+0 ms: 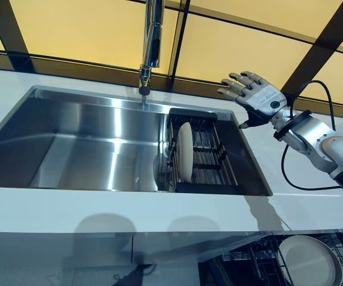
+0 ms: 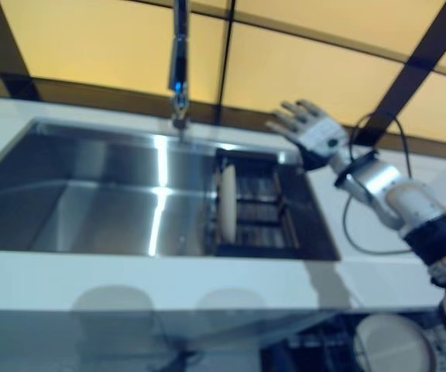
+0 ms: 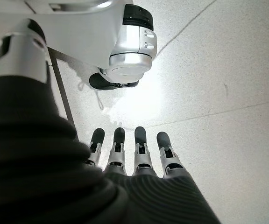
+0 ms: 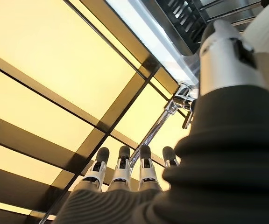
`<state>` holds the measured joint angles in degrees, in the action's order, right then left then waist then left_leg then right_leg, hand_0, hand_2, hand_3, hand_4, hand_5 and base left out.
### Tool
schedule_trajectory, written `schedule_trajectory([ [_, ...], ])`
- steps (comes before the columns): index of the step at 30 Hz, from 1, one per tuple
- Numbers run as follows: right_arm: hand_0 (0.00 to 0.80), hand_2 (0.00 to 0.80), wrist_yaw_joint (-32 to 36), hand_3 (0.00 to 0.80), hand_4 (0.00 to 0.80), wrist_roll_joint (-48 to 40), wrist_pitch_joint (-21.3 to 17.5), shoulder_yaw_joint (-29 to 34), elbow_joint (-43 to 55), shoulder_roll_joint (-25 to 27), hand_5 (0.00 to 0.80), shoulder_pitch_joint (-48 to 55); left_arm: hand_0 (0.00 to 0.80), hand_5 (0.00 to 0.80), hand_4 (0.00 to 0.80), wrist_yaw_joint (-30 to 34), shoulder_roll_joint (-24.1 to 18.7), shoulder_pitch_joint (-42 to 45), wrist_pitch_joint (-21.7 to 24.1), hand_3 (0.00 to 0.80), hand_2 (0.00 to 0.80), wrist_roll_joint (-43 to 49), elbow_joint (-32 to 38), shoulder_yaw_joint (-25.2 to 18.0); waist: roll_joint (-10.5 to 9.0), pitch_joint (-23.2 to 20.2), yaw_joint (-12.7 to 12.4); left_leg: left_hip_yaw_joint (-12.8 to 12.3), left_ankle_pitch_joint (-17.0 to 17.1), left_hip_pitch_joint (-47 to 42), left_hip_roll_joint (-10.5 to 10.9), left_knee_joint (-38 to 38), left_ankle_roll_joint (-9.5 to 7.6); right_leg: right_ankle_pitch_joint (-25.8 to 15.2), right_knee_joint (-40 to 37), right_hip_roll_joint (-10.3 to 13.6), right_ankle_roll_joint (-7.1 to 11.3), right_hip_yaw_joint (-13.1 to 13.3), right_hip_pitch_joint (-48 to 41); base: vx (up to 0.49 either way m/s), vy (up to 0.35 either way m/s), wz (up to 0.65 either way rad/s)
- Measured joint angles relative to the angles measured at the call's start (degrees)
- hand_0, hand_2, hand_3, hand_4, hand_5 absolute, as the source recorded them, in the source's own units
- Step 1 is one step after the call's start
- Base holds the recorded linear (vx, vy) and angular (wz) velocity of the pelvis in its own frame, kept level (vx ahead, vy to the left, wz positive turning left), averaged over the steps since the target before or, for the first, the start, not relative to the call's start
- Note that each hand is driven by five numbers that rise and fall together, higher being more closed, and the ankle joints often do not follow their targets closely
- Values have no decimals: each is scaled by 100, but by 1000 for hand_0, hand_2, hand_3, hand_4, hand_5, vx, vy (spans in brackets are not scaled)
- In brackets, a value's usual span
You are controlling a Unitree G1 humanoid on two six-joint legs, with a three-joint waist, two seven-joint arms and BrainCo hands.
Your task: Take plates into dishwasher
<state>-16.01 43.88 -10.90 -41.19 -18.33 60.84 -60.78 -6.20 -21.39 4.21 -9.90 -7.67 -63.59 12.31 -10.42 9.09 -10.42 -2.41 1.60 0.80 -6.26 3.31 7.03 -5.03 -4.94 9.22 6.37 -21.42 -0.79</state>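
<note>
A white plate [image 1: 184, 151] stands on edge in a black dish rack [image 1: 210, 156] at the right end of the steel sink [image 1: 88, 149]. My right hand [image 1: 256, 95] hovers above the sink's back right corner, fingers straight and spread, holding nothing; it is up and to the right of the plate. Another white plate [image 1: 309, 261] lies in the dishwasher rack [image 1: 261, 262] below the counter at the lower right. My left hand [image 3: 134, 161] shows only in the left wrist view, fingers straight, pointing at the floor.
A tall chrome faucet [image 1: 151, 42] rises behind the sink's middle. The white counter [image 1: 130, 208] surrounds the sink. Yellow panels with dark frames [image 1: 231, 47] line the wall behind.
</note>
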Motion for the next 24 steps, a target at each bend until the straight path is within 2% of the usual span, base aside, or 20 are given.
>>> schedule_trajectory([
  [8, 0, 0, 4, 0, 0, 55, -6, -1, -8, -196, 0, 0, 0, 0, 0, -1, 3, -35, 73, 0, 0, -11, 0, 1, 33, 120, -4, 110, 2, 101, 1, -62, 3, 6, -1, 0, -9, -110, -3, -9, -7, 6],
  [13, 0, 0, 1, 0, 0, 164, -6, -1, -6, -399, 0, 0, 0, 0, 0, 0, 12, -32, 95, 0, 0, -13, -1, 4, 45, 211, -17, 123, 2, 123, 4, -71, 4, 6, 0, 2, -9, -120, 6, -5, -1, 1],
  [24, 0, 0, 65, 0, 0, 173, -10, -7, 147, -509, 0, -4, 0, 0, 0, -1, 21, -63, 181, 0, 0, -22, 0, 4, 59, 235, -22, 153, 2, 190, 8, -79, 4, 8, 1, 3, -11, -143, 57, 0, 0, 0],
])
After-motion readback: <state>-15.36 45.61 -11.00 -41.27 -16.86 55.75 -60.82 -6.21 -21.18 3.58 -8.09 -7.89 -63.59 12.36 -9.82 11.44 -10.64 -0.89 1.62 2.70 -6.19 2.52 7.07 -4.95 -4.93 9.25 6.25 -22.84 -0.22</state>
